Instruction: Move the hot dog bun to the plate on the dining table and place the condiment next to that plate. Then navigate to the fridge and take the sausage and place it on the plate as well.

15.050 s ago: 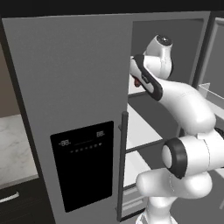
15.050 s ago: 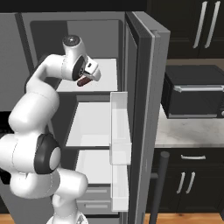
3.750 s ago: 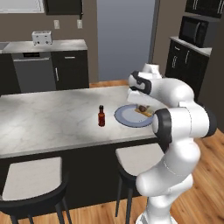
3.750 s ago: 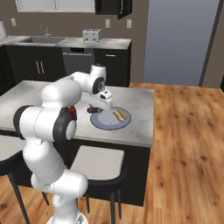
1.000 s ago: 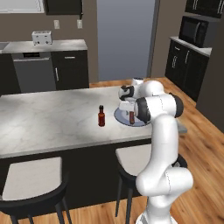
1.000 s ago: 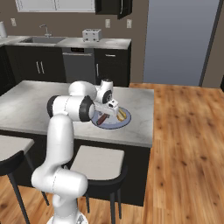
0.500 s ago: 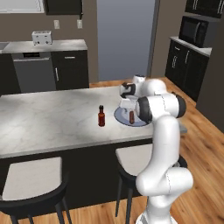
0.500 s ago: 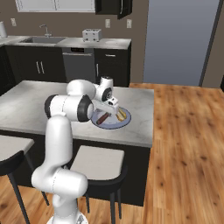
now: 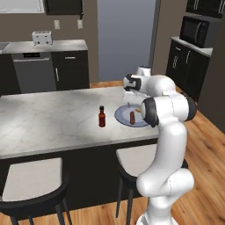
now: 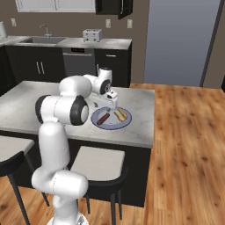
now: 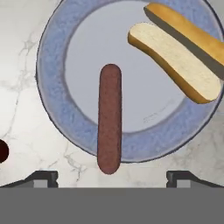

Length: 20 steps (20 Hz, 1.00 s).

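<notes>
The jaws (image 11: 111, 177) are wide open and hold nothing; a second ago they were nearly shut. Right below them the sausage (image 11: 109, 118), a dark red-brown stick, lies on the blue-grey plate (image 11: 52, 57) with one end over the rim. The split yellow-tan hot dog bun (image 11: 183, 52) lies beside it. The condiment (image 9: 102, 116) stands on the bench (image 9: 48, 121), near the plate.

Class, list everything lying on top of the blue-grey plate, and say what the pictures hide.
On the plate lie the sausage, one end overhanging the rim, and the split hot dog bun beside it. What lies beneath them is covered.
</notes>
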{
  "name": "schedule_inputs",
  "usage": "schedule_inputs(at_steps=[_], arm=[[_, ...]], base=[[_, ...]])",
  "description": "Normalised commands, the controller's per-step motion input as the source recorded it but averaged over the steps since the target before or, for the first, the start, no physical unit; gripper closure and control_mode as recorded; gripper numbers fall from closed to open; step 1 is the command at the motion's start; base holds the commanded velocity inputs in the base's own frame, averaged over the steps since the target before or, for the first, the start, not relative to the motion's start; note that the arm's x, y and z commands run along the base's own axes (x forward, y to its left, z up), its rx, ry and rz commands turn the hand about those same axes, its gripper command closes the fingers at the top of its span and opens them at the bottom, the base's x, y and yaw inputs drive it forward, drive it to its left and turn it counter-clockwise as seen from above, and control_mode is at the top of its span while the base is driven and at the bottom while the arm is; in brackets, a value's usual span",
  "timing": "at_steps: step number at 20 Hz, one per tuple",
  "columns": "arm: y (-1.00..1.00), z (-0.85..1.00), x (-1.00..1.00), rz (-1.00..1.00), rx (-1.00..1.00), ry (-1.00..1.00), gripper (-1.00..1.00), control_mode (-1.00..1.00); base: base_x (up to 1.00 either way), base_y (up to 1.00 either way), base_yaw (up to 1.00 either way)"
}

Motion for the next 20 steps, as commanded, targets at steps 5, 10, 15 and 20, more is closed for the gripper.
schedule_inputs(at_steps=[5,10,15,20], arm=[[0.00,0.48,-0.81,0.00,0.00,-0.09,-1.00,-1.00],[0.01,0.48,-0.82,0.00,0.00,-0.10,-1.00,-1.00],[0.02,0.50,-0.75,0.00,0.00,-0.09,-1.00,-1.00],[0.03,0.52,-0.77,0.00,0.00,-0.12,-1.00,-1.00]], base=[[0.00,0.00,0.00],[0.00,0.00,0.00],[0.00,0.00,0.00],[0.00,0.00,0.00]])
